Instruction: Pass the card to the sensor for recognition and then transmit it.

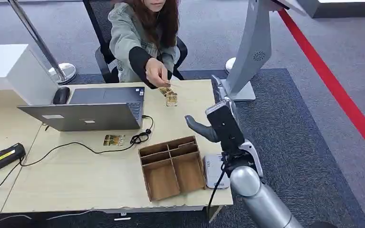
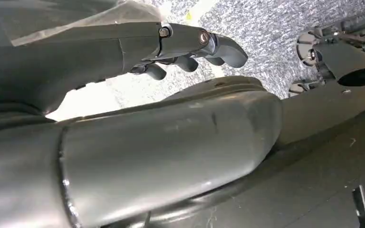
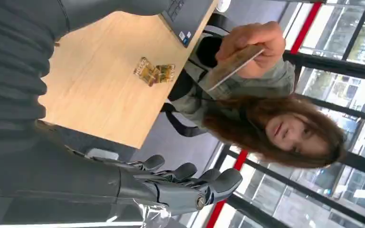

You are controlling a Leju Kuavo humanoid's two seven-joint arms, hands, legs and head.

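On the lighter grey floor beyond the pale wooden table (image 1: pixel 90 175) and the dark blue-grey carpet (image 1: pixel 294 142), a red floor stripe (image 1: pixel 342 95) is seen running off diagonally, and tall glass panels are visible behind the seated person (image 1: pixel 138 33) in the right wrist view. On the table are set an open grey laptop (image 1: pixel 90 111), a brown compartmented cardboard tray (image 1: pixel 172 167), a black handheld scanner (image 1: pixel 2 156) on a cable, and a white flat sensor pad (image 1: pixel 215 171) at the table's near right edge, just beside the tray. A small pile of gold-patterned cards (image 1: pixel 170 96) lies on the far side, with one more card (image 1: pixel 113 140) in front of the laptop. The card (image 3: pixel 233 66) being passed is thin, flat and brownish, and is pinched in the person's hand (image 1: pixel 157 73) above the pile. The right hand (image 1: pixel 214 121) is raised over the table's right edge, empty, fingers spread apart. The left hand (image 2: pixel 190 47) hangs over carpet, fingers nearly straight with nothing in them.
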